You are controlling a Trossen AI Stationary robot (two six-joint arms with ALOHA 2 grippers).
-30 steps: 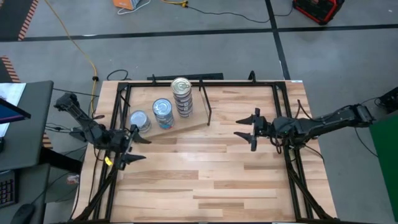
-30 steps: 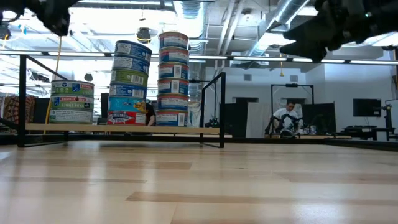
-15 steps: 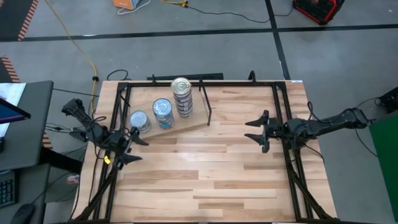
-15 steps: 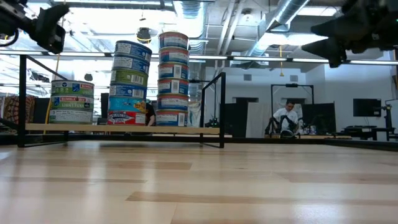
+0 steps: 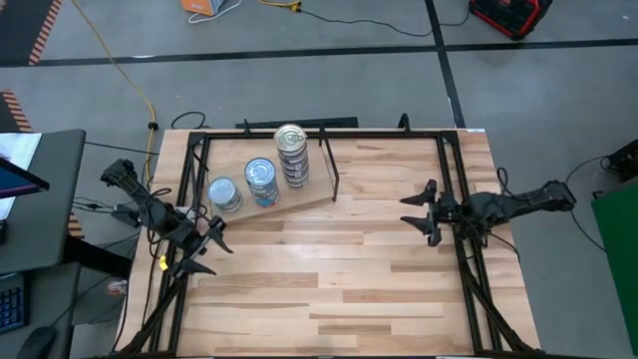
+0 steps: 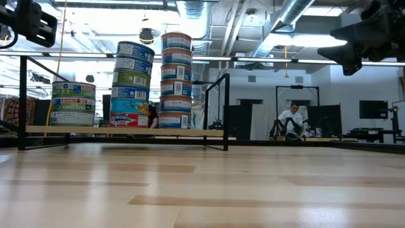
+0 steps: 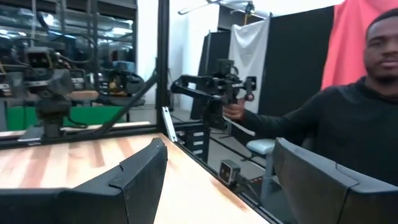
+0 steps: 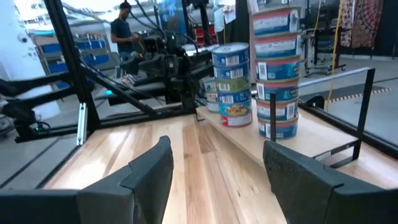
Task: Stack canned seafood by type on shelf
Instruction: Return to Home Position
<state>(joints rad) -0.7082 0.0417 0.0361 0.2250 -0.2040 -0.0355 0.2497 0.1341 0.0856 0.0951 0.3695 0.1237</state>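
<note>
Three stacks of canned seafood stand on the shelf [image 5: 299, 202], a light board at the table's far left: a short stack [image 5: 224, 192], a middle one [image 5: 261, 179] and a tall one [image 5: 291, 150]. The low view shows them as short stack [image 6: 73, 104], middle stack [image 6: 131, 85] and tall stack [image 6: 176, 79]. My left gripper [image 5: 207, 249] hangs open over the table's left edge, near side of the shelf. My right gripper [image 5: 415, 212] hangs open near the right edge, its fingers pointing at the stacks [image 8: 277, 68]. Neither has anything between its fingers.
A black metal frame [image 5: 454, 179] runs round the tabletop, and thin black rod uprights [image 6: 226, 111] stand at the shelf's end. A person [image 7: 348, 118] sits beyond the table in the left wrist view. Bare wood [image 5: 329, 279] spans the table's middle and near side.
My right gripper has drawn back toward the table's right edge and sunk a little. My left gripper has sunk and drawn toward the left and near edges. Both stay open. The stacks have not moved.
</note>
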